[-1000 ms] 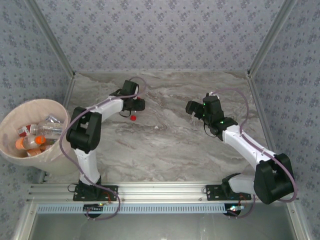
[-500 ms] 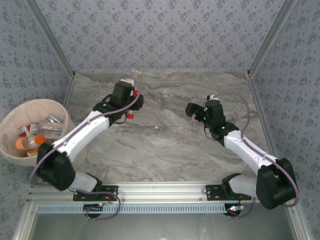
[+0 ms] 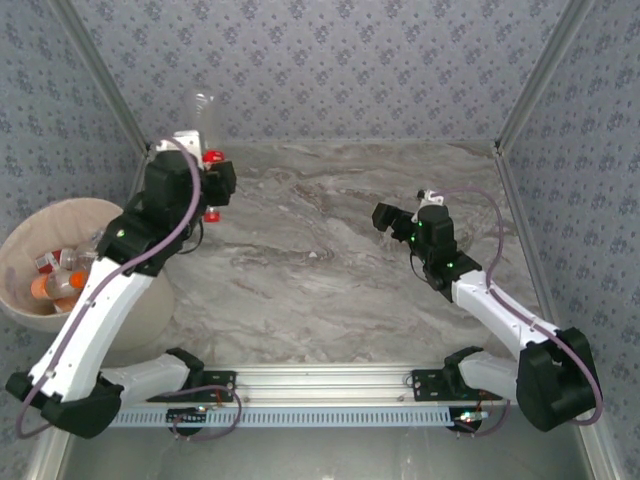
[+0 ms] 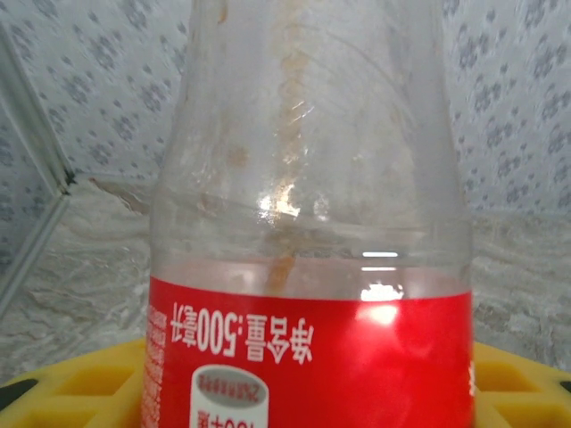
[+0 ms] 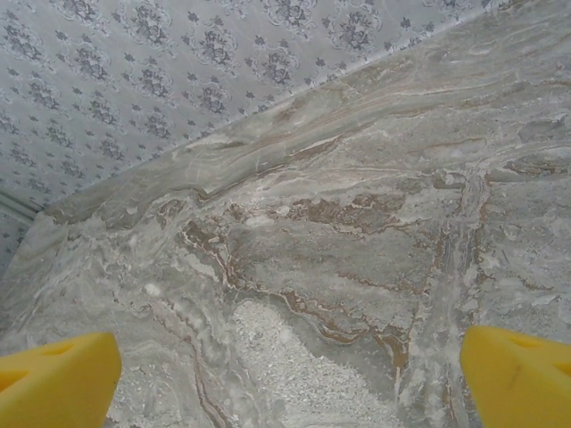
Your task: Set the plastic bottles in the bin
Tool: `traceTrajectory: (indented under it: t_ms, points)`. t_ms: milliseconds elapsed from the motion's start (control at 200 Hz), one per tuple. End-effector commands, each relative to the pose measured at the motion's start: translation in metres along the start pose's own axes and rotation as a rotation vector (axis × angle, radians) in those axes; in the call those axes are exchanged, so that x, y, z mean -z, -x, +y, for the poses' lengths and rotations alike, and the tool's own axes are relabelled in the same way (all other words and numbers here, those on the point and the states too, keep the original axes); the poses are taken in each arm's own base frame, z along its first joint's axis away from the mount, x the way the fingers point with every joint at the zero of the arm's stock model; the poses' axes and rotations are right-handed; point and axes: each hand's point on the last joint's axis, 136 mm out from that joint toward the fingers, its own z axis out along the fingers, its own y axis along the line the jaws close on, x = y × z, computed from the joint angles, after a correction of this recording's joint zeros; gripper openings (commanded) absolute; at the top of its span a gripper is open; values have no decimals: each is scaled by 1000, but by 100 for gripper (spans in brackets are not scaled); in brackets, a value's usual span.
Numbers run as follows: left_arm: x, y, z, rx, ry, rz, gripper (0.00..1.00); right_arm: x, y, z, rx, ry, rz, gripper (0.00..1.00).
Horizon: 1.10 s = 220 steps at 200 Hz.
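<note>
Cropped at top and bottom of frame: bottle [image 4: 308,223], hiding most of the yellow fingers [image 4: 71,383]. Clipped at left edge overhead: bin [image 3: 20,265], partly behind arm [image 3: 110,290].

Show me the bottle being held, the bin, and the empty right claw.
held bottle [image 4: 312,178]: left wrist view, on its clear body.
bin [image 3: 28,250]: top external view, on the pale inner wall.
right gripper [image 5: 285,382]: right wrist view, midway between its yellow fingertips.

Grey-brown marbled stone-look counter [image 3: 330,260], blue-grey wallpaper walls w/ small floral motif [image 3: 340,70] on 3 sides, slim silver aluminium corner posts [image 3: 530,85] slanting up at back L & R, slotted aluminium rail [image 3: 330,380] along near edge, soft even light
</note>
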Motion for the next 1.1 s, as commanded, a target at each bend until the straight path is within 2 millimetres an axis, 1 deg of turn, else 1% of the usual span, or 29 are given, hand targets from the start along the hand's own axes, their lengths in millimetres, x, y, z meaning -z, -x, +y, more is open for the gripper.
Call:
traceTrajectory:
  t_ms: [0,95,175,230,345,390,415,510,570,625,670,764,819,869,924,1009,1094]
  points:
    - [26,13,35,-33,138,-42,47,-4,3,0,-17,15,-30,100]
    - [32,15,72,-11,289,-39,47,-8,3,2,-25,26,-26,100]
    - [31,10,100,60,350,-18,46,-10,2,4,-27,34,-19,100]
    - [35,9,116,112,380,-14,44,-10,1,4,-26,35,-14,100]
    - [60,15,149,163,496,-73,44,-8,0,2,-22,27,-8,100]
    - [68,15,162,172,542,-74,44,-8,-2,1,-20,22,-7,100]
    - [73,14,172,172,595,-76,44,-8,-2,0,-20,21,-8,100]
    - [86,5,204,185,751,-47,44,-10,-3,0,-19,23,-6,100]
    - [101,-2,228,219,892,-48,45,-12,-2,1,-19,28,-2,100]
    - [113,-8,245,250,1007,-64,45,-14,-2,3,-21,36,5,100]
    - [116,-13,252,282,1056,-74,45,-16,-1,6,-20,44,11,100]
    - [116,-21,263,327,1130,-93,46,-18,3,13,-18,61,30,100]
    - [117,-27,269,348,1177,-101,47,-18,11,19,-16,70,24,100]
    - [109,-33,272,387,1159,-93,47,-16,18,24,-1,80,10,100]
    - [96,-38,271,425,1114,-84,47,-14,22,29,0,90,2,100]
    - [83,-44,270,471,1083,-78,48,-12,21,31,-15,97,-10,100]
    - [78,-45,270,486,1076,-73,49,-10,20,32,-43,101,-17,100]
